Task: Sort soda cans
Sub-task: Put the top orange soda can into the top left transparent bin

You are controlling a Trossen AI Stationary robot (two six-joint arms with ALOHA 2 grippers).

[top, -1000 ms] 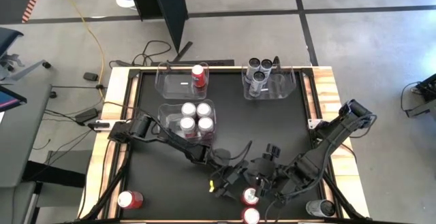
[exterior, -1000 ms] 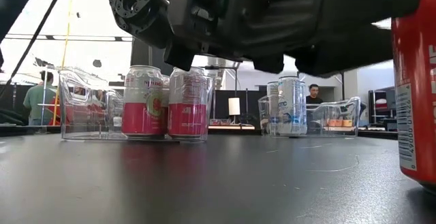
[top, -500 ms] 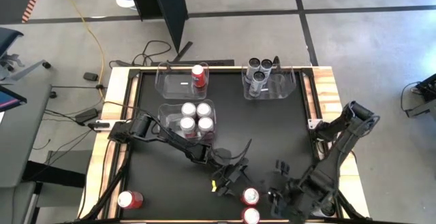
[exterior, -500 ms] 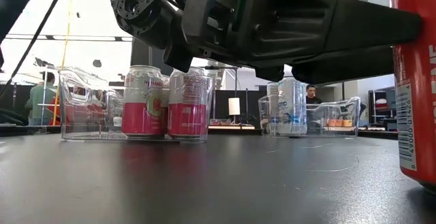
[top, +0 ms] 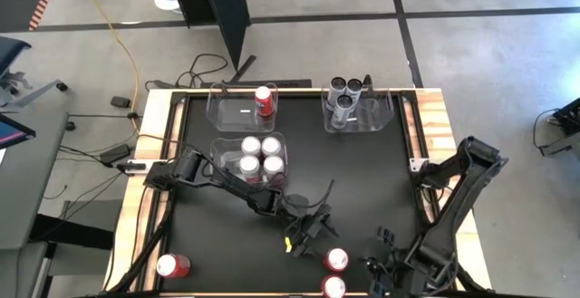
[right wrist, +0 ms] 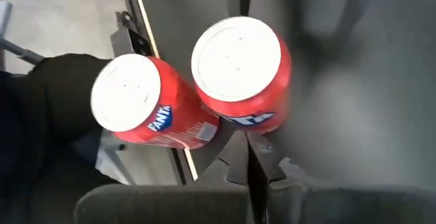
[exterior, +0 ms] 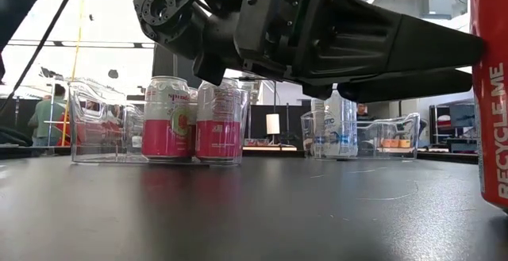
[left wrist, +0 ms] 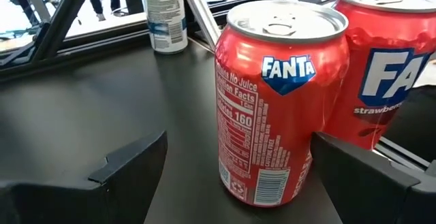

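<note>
Two red soda cans (top: 336, 260) (top: 333, 286) stand on their bases near the table's near edge. My left gripper (top: 306, 233) is open and nearly level, and the farther red can (left wrist: 279, 101) stands upright just ahead, between the lines of its two fingers and untouched. In the low view the left gripper (exterior: 475, 61) points at a red can (exterior: 494, 94). My right gripper (top: 373, 266) is shut and empty, slanting down, right of the red pair (right wrist: 235, 74). A silver can (left wrist: 163, 13) stands beyond them.
A far-left clear bin (top: 237, 110) holds one red can, the middle bin (top: 217, 149) several pink-and-white cans, and the far-right bin (top: 372, 117) grey cans. Another red can (top: 172, 264) stands upright at the near left corner. People show in the room behind.
My right gripper has drawn back from the red cans toward the table's near right corner, sinking and rolling as it went. A red can at the near edge now shows another part of its label in the low view.
</note>
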